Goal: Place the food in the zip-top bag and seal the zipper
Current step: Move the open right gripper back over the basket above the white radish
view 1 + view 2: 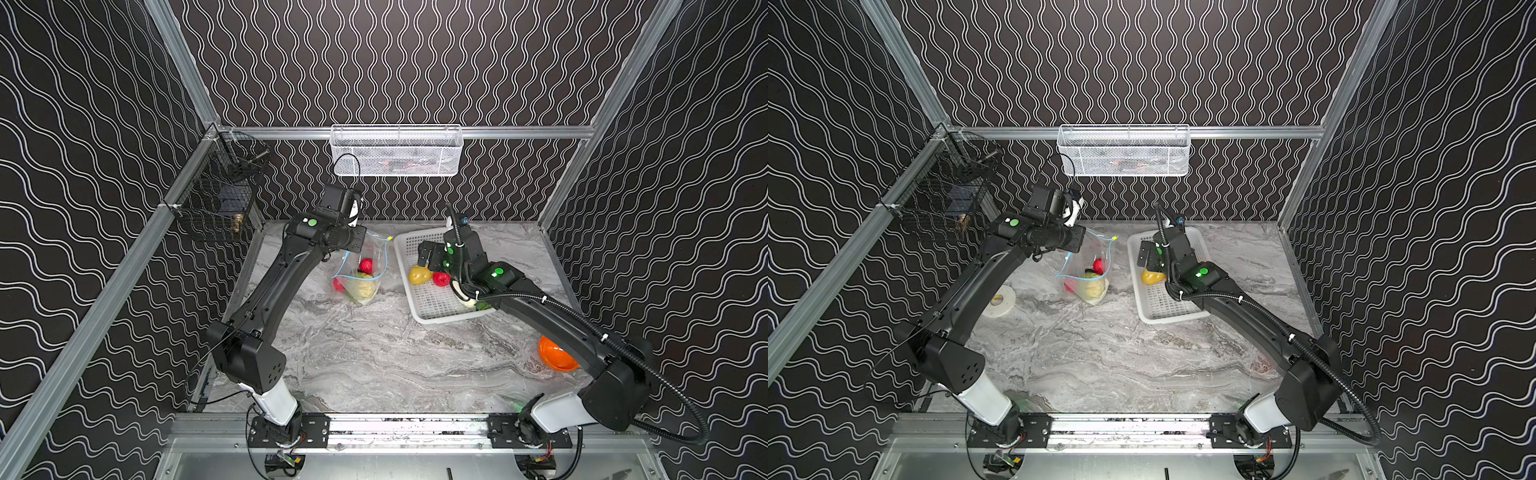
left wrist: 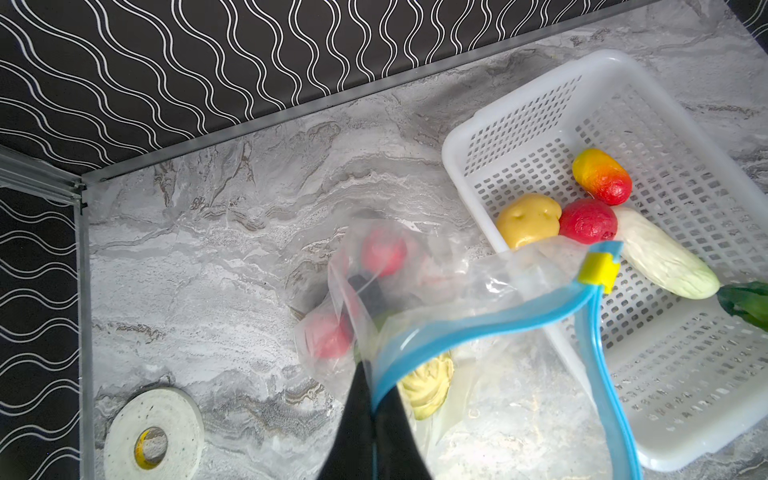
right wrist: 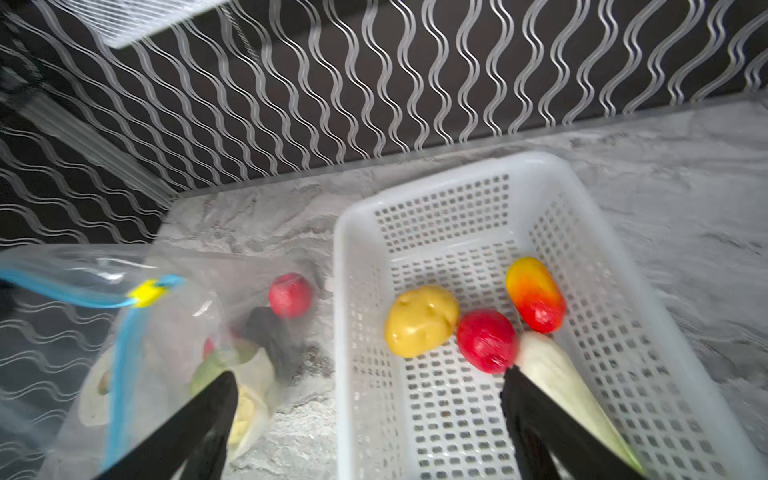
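Four foods (image 3: 419, 322) lie in the basket (image 3: 415, 199) by the worktop's (image 1: 374, 357) rear edge, under the spread right gripper (image 3: 368, 376); beside it, the left gripper (image 2: 374, 403) pinches the zip-top bag's (image 2: 457, 266) blue zipper (image 2: 478, 327).

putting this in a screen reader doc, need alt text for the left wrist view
The left pincer is shut on the blue zipper, holding the clear zip-top bag with its mouth open. Beside it, a white basket holds a potato, red round, pepper and radish.
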`<action>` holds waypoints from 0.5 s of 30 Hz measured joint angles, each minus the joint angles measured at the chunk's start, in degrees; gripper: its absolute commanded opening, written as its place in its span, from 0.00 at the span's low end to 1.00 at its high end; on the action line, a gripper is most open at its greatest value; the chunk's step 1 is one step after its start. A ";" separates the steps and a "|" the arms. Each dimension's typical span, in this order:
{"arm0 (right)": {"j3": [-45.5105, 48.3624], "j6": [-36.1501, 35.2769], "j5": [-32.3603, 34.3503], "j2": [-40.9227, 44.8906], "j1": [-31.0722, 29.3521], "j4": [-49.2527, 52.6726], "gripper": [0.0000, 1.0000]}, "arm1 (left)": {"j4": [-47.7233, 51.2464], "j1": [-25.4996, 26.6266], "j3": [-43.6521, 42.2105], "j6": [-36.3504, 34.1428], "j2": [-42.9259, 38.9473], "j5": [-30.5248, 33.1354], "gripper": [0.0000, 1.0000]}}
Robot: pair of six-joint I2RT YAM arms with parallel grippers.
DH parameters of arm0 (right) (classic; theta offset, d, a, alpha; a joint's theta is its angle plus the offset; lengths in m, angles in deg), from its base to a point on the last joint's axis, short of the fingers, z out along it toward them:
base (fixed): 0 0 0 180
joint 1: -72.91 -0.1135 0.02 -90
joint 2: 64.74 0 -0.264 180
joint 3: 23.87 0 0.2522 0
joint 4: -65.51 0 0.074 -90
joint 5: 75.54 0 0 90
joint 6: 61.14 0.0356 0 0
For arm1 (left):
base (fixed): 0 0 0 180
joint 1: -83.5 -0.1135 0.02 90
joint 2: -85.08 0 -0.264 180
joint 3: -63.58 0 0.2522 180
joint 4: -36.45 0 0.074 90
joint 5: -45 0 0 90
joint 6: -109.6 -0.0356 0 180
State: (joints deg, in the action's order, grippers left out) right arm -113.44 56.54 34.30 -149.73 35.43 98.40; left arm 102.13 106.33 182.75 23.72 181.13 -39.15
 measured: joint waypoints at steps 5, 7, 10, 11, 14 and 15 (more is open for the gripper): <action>0.81 0.61 -3.23 -0.55 2.78 2.10 0.99 | 0.00 0.00 0.09 -0.02 -0.13 0.98 0.00; 1.18 1.01 -4.17 -0.76 3.34 2.75 0.99 | 0.00 0.00 0.02 -0.04 -0.39 1.14 0.00; 1.22 0.98 -5.27 -1.53 3.89 3.74 0.99 | 0.00 0.00 -0.13 -0.02 -0.66 1.18 0.00; 1.11 0.98 -5.33 -1.88 4.13 4.28 0.99 | 0.00 0.00 -0.15 -0.02 -0.68 1.18 0.00; 0.09 0.74 -5.31 -3.23 5.03 6.62 0.99 | 0.00 0.00 -0.35 -0.02 -0.70 1.16 0.00; -0.44 0.48 -5.27 -3.72 5.29 7.50 0.99 | 0.00 0.00 -0.42 -0.02 -0.70 1.16 0.00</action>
State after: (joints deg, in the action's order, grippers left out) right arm -113.88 57.03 29.03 -153.45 40.72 105.90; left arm 102.13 106.33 182.33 23.69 180.43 -37.99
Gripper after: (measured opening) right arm 0.988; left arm 0.048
